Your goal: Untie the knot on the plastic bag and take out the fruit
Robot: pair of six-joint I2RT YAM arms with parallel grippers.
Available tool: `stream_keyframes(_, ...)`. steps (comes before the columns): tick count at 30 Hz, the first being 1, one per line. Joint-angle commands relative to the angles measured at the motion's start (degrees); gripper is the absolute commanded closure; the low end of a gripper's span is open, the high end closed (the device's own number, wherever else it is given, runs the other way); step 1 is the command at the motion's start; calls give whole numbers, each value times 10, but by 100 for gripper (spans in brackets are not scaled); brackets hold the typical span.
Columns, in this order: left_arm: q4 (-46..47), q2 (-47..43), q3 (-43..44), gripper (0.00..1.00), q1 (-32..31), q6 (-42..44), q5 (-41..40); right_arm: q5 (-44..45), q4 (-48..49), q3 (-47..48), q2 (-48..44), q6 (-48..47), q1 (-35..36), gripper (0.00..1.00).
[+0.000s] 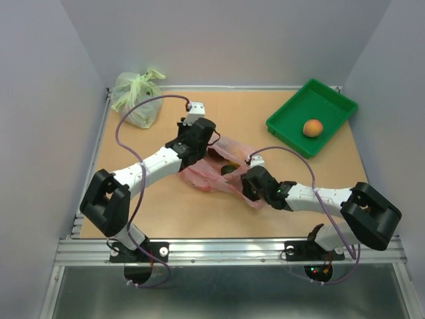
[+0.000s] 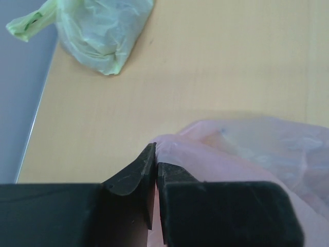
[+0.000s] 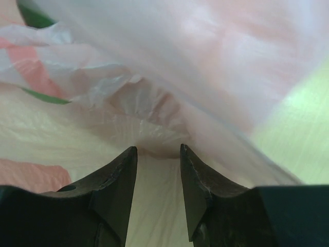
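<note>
While the left tool grips it, the plastic bag (image 1: 219, 171) stretches left-right.

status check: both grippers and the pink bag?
Left gripper pinched shut on the pink bag edge. Right gripper jaws part open with bag film bunched between, grip unclear. One fruit already in green tray. Nothing in the way.

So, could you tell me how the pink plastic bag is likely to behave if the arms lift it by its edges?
The plastic bag is thin and crinkled, so it will probably drape rather than hold shape. The left gripper pinches its film nearly flat, suggesting little stiffness. Dark fruit shows inside, so lifting likely makes it sag and shift there.
</note>
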Motion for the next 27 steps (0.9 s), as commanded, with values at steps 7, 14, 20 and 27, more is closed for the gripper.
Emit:
stream_keyframes(7, -38, -134, -21, 89, 46, -39, 238, -39, 10, 24, -76, -76, -8, 40)
stream_keyframes(14, -34, -185, -64, 95, 47, -25, 329, -184, 3, 140, -105, -120, -7, 27)
stream_keyframes(20, -13, -214, -82, 100, 47, -13, 329, -172, 3, 245, -7, -127, -7, 26)
stream_keyframes(27, 8, -239, -112, 100, 48, -8, 309, -142, -1, 310, 67, -164, -8, 26)
